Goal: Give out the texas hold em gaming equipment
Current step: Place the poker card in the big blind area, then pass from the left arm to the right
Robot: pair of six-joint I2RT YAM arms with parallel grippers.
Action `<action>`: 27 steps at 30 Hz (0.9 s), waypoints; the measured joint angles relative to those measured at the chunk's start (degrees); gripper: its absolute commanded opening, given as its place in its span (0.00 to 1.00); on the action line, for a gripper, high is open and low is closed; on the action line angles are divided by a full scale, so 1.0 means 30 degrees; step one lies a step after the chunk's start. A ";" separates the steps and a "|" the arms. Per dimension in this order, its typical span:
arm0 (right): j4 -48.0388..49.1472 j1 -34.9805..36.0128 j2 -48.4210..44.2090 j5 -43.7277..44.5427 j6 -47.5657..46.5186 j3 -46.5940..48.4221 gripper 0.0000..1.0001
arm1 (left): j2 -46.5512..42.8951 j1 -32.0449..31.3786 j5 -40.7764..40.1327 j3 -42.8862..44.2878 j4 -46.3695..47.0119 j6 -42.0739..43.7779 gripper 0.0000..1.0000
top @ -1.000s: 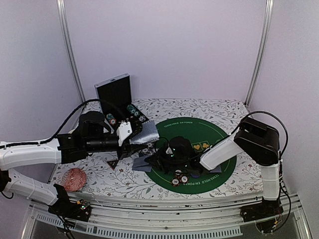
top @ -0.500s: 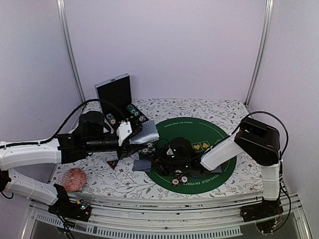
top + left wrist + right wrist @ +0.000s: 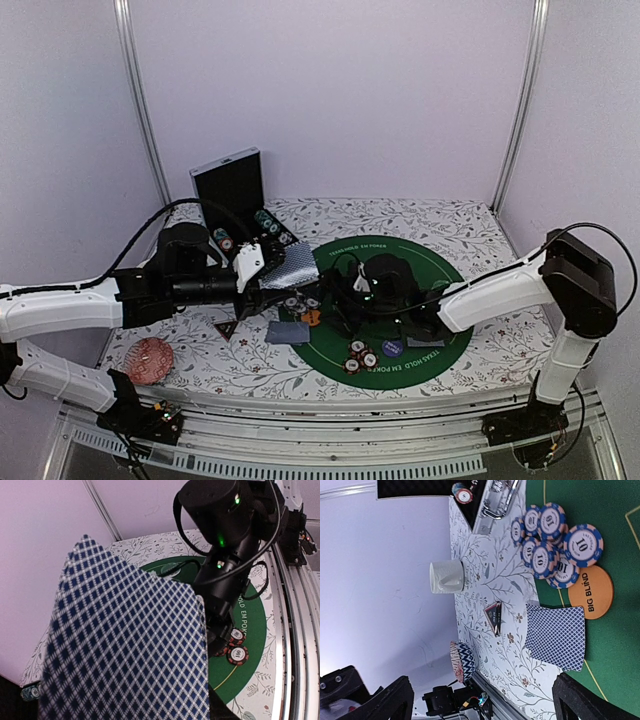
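Now L claw (image 3: 258,272) grips blue-checked cards (image 3: 125,645); R claw (image 3: 482,700) wide open by blue-edged 10 chips (image 3: 550,545), orange button (image 3: 590,592). Black case (image 3: 228,185) at back holds more chips (image 3: 222,238).

Blue chips (image 3: 555,550) lie heaped at upper right of the right wrist view, with an orange BIG BLIND button (image 3: 590,592) just below. Face-down checked cards (image 3: 555,637) lie under that, a black triangular marker (image 3: 495,617) to their left. A card fan (image 3: 125,645), backs showing, fills the left wrist view's left.
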 measured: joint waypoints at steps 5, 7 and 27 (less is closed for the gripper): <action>-0.1253 -0.0168 -0.3555 0.1668 -0.3512 -0.1333 0.99 | 0.0000 0.0007 0.0146 0.0000 0.0000 0.0007 0.42; -0.2069 -0.0386 -0.5297 0.2331 -0.5428 -0.1894 0.99 | 0.0000 0.0007 0.0255 0.0000 -0.0007 0.0015 0.42; -0.6732 -0.1749 -0.8138 -0.5668 -1.9110 0.2572 0.99 | -0.0007 0.0022 0.2098 -0.0007 -0.0204 0.0597 0.42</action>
